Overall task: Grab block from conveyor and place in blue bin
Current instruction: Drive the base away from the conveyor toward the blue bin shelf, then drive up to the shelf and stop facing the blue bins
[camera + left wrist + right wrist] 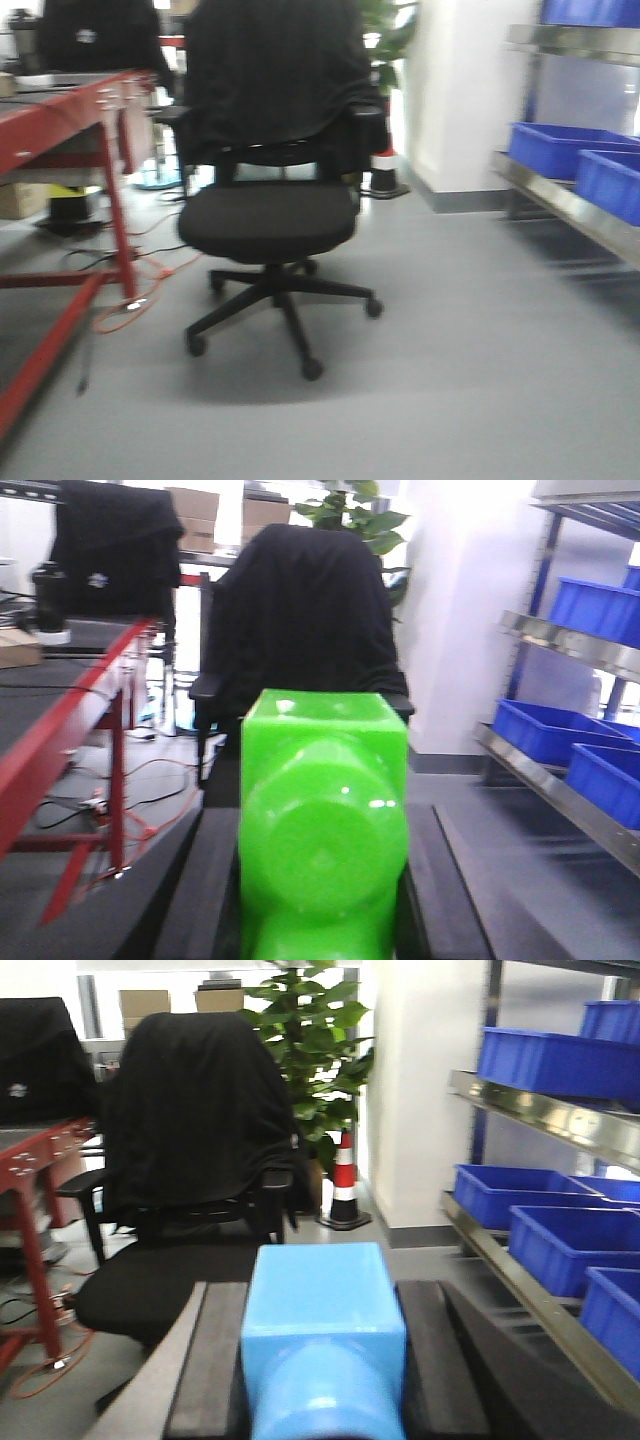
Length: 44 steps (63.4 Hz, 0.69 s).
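Grey floor fills the front-facing view, which is motion-blurred. A black office chair (270,200) stands at centre, a red-framed table (60,115) at left, and blue bins (555,150) sit on a metal shelf (570,205) at right. Neither hand nor any block appears here, and no conveyor can be made out.

Left wrist view: the left hand (322,815) pinches a green block (322,760), its dark fingers (205,890) lying flat against the block's left and right faces. The block hangs in the air in this grip, with the chair beyond it and the bins on the shelf to the far right. Glossy highlights suggest hard, smooth moulded plastic that is probably light, stiff and somewhat slippery. A rounded boss faces the camera, and the flat side faces are judged the better purchase.

Right wrist view: the right hand (322,1285) pinches a light-blue block (322,1360) in the same way, fingers (215,1360) against its flat sides. Bins run along the shelf at right, from near to far. A potted plant (315,1050) and a striped cone (343,1175) stand far off, right of the chair. By judgement, both blocks are off the conveyor and placing them in a bin remains to be done.
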Motion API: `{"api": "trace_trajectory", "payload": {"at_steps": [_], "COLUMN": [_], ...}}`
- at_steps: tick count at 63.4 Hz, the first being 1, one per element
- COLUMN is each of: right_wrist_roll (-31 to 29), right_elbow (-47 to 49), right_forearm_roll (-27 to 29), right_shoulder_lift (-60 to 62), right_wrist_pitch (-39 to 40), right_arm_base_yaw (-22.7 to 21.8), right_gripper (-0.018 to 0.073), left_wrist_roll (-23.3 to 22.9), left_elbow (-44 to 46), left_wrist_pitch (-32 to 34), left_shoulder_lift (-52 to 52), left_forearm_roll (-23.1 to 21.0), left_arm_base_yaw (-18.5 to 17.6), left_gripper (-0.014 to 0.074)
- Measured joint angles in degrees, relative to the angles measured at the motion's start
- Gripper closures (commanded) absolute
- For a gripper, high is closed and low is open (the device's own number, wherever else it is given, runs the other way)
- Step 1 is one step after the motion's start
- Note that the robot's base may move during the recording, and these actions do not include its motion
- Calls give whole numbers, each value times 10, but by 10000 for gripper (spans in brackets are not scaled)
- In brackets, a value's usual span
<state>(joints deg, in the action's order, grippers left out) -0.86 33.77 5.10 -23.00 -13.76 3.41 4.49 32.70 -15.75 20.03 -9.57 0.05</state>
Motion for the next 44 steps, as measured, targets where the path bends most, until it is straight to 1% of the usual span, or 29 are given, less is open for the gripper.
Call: {"api": "trace_trajectory", "payload": {"at_steps": [44], "right_wrist_roll": [0], "right_elbow": [0], "right_forearm_roll": [0], "right_shoulder_lift": [0], "right_wrist_pitch": [0], "right_arm_base_yaw": [0], "right_gripper": [721], "left_wrist_roll": [0], "left_elbow": [0], "left_wrist_pitch": [1], "left_shoulder_lift": [0], "left_forearm_roll": [0], "left_arm_base_yaw": [0], "left_gripper": [708]}}
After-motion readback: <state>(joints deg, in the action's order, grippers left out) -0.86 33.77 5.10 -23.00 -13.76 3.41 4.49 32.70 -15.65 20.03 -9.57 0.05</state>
